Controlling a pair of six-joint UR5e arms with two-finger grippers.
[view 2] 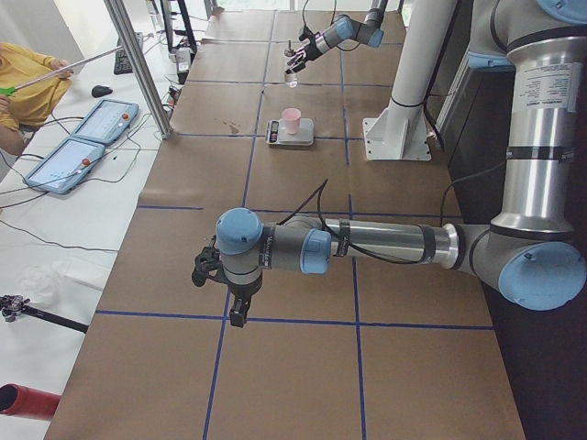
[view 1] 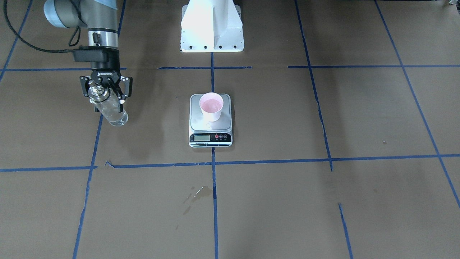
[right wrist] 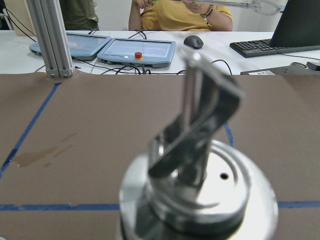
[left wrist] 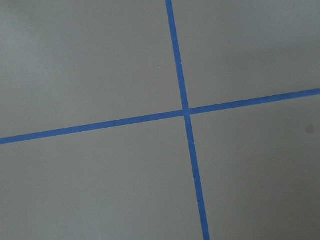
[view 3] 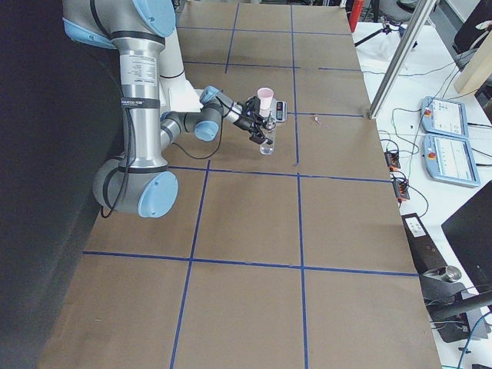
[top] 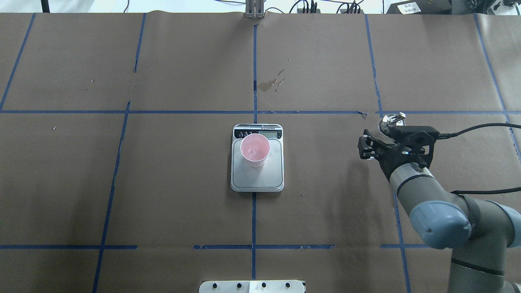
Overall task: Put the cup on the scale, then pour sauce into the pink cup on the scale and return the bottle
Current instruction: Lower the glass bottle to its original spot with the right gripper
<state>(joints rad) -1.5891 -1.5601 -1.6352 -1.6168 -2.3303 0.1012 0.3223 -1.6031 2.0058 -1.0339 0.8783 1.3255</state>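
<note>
ROBOTIQ on right gripper (view 1: 109,104) body; scale (view 1: 223,124) display digits unreadable

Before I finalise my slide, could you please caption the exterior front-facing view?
Right gripper grips the clear glass bottle, well apart from the pale pink cup standing on the silver-topped kitchen scale.

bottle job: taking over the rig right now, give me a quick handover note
Right tool: shut on the bottle, which is tilted, off to the robot's right of the scale. Its base is clear of the table.
Left tool: parked far from the scale; open.
Cup: stands on the scale, with what looks like sauce in it.
Done: cup placed; pour looks done.
To do: set the bottle down, release, withdraw.
</note>
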